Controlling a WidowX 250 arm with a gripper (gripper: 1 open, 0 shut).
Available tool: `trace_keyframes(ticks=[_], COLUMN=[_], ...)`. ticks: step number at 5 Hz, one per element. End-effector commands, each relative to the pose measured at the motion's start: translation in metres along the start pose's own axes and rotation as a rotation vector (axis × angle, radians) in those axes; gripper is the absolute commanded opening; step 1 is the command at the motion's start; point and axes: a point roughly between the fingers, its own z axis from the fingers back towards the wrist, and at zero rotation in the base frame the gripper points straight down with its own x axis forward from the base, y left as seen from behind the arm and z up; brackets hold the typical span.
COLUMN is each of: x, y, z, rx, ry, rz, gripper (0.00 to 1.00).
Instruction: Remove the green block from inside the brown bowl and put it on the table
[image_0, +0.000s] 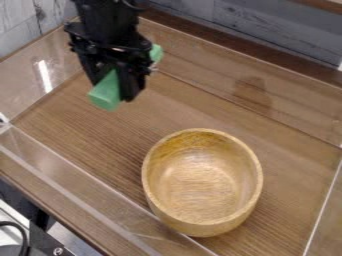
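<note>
My gripper (112, 88) hangs above the table (254, 100) at the upper left, pointing straight down, and is shut on the green block (108, 93). The block sticks out below the black fingers, tilted, clear of the wood surface. The brown bowl (203, 181) stands at the lower right of the view, empty inside, well apart from the gripper and block.
Clear acrylic walls (54, 160) run along the table's edges, near the gripper on the left and close to the bowl at the front. A grey plank wall (267, 20) stands behind the table.
</note>
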Motion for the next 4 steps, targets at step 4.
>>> trace_keyframes(ticks=[4], x=[0.011], y=[0.031], z=[-0.028], rx=[0.049], ry=[-0.049], rz=[-0.022], gripper=[0.00])
